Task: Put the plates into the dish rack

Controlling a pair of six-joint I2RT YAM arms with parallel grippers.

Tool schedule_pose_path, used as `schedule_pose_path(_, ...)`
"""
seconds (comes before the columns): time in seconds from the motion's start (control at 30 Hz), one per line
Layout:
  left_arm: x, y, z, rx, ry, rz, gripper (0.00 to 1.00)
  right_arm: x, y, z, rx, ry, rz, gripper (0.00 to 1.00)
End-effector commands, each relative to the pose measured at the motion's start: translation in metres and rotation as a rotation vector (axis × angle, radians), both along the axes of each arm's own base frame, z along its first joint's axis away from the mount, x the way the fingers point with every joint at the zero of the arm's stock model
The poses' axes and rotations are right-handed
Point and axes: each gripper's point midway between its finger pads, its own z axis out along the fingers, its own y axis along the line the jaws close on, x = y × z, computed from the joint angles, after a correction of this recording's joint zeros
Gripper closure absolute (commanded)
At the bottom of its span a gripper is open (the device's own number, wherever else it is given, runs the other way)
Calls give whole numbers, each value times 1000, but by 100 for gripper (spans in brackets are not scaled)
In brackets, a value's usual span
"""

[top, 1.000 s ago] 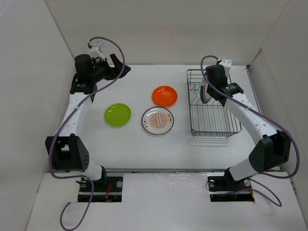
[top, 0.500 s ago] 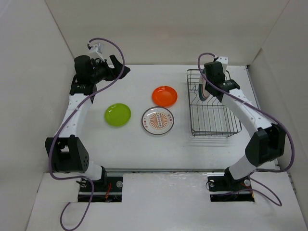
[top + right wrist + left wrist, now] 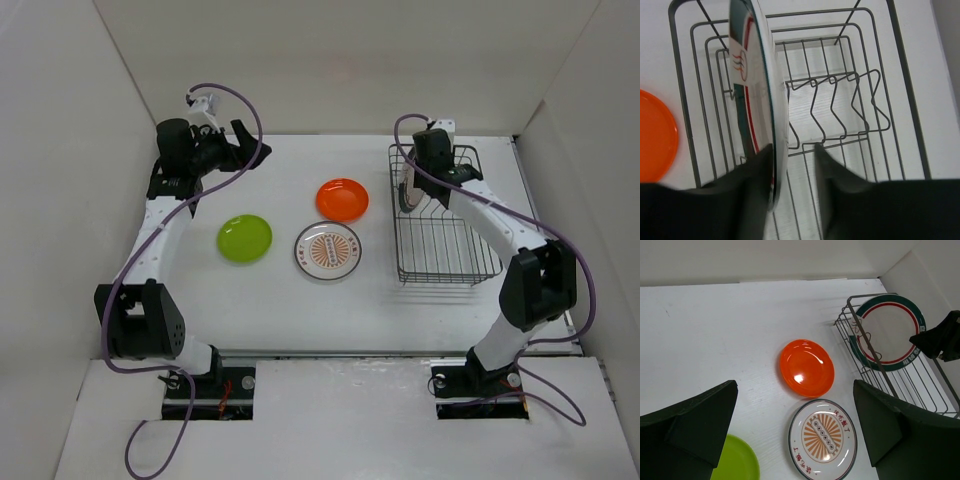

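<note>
A: Looking at our right gripper (image 3: pixel 792 150), we are seeing its fingers parted. The green-rimmed plate (image 3: pixel 747 75) is touching one finger only, and rack wire is showing through the gap to the other.

B: So we are no longer clamping it, by our reading. The plate is standing on edge in the far left corner of the dish rack (image 3: pixel 445 240), its face running in line with our fingers.

A: That is why we are judging that the retreat should run straight back along that face; a sideways drift is risking a knock.

B: Beyond the rack, the orange plate (image 3: pixel 806 367), patterned plate (image 3: pixel 822 442) and lime-green plate (image 3: pixel 735 465) are lying flat on the tabletop (image 3: pixel 715 330), all to our left of it.

A: The orange one is lying nearest our right arm, which is reaching forward over the rack with its wrist tipped down.

B: Our left gripper (image 3: pixel 795 384) is hanging wide open and empty above the far left corner, nearer the lime-green plate.
</note>
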Motion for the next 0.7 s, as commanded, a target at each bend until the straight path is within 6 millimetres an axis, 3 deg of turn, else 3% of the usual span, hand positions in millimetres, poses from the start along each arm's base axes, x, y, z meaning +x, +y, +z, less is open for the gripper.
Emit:
schedule_pose_path(0.0, 3, -2, 6, 35, -75, -48, 0, 15, 3, 36, 14, -112, 2, 50)
schedule_pose_path(0.1, 3, -6, -11, 42, -55, -84, 0, 13, 2, 34, 10, -100, 2, 34)
schedule_pose_path(0.17, 2, -9, -18, 35, -50, -109, 0, 12, 5, 47, 11, -119, 5, 27)
schedule_pose_path(0.2, -1, -9, -32, 33, -28, -109, 0, 10, 5, 54, 16, -133, 5, 15)
schedule_pose_path(0.27, -2, -11, -46, 27, -15, -127, 0, 3, 3, 74, 11, -158, -6, 11)
schedule_pose_path(0.3, -3, -18, -55, 40, 4, -148, 0, 0, -2, 82, 1, -168, -25, 0)
schedule_pose_path(0.43, -6, -37, -107, 123, 142, -204, 1, -28, -2, 114, -34, -203, -46, 0)
schedule_pose_path(0.47, -4, -37, -103, 123, 133, -204, 1, -30, -1, 115, -44, -208, -53, 0)
schedule_pose_path(0.5, -5, -39, -119, 138, 185, -211, 1, -39, -2, 126, -49, -227, -51, 0)
schedule_pose_path(0.57, -5, -54, -126, 186, 185, -262, 0, -49, 11, 119, -33, -212, 8, 0)
schedule_pose_path(0.6, -9, -58, -145, 210, 242, -283, 0, -58, 11, 126, -19, -221, 42, 0)
schedule_pose_path(0.67, -13, -72, -154, 251, 250, -342, 1, -67, 27, 124, 30, -217, 137, 0)
